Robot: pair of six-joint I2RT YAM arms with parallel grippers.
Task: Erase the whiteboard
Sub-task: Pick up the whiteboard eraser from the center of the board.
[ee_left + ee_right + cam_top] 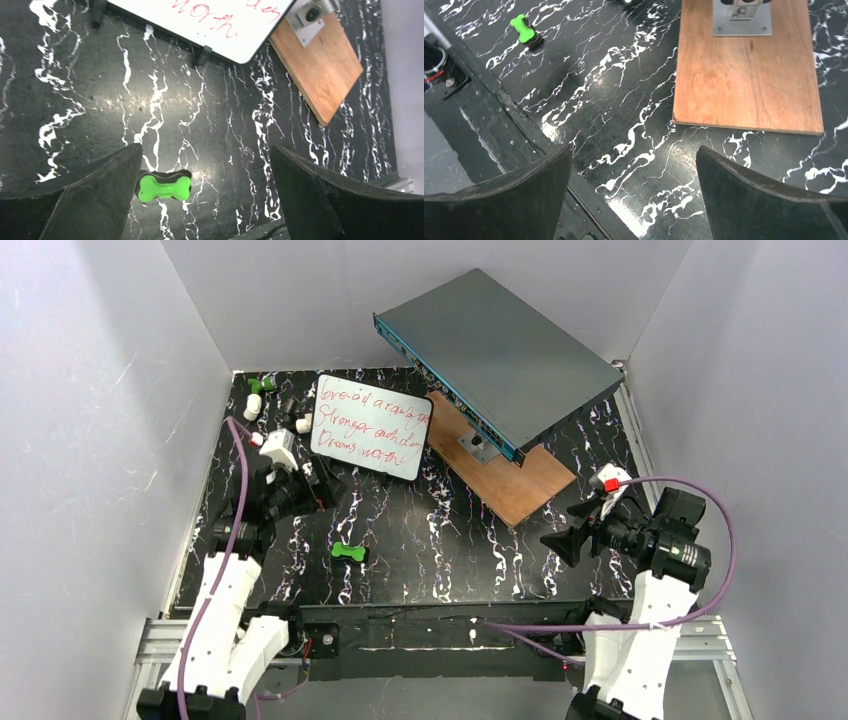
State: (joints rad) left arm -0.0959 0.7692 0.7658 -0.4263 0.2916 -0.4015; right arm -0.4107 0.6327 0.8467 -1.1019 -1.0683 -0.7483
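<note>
The whiteboard (372, 426) lies at the back left of the black marbled table, covered in red handwriting; its near corner shows in the left wrist view (215, 22). A green bone-shaped eraser (350, 552) rests on the table in front of it. My left gripper (322, 483) hovers open between board and eraser; in its own view (205, 150) the eraser (164, 186) lies beside the left finger, untouched. At the right side my right gripper (562, 540) is open and holds nothing (634, 150), with the eraser (524, 29) far off.
A grey-teal metal box (495, 345) stands tilted at the back, resting on a brown wooden plank (510, 475) with a metal bracket (741, 17). Small green and white pieces (258, 390) lie at the back left. White walls enclose the table.
</note>
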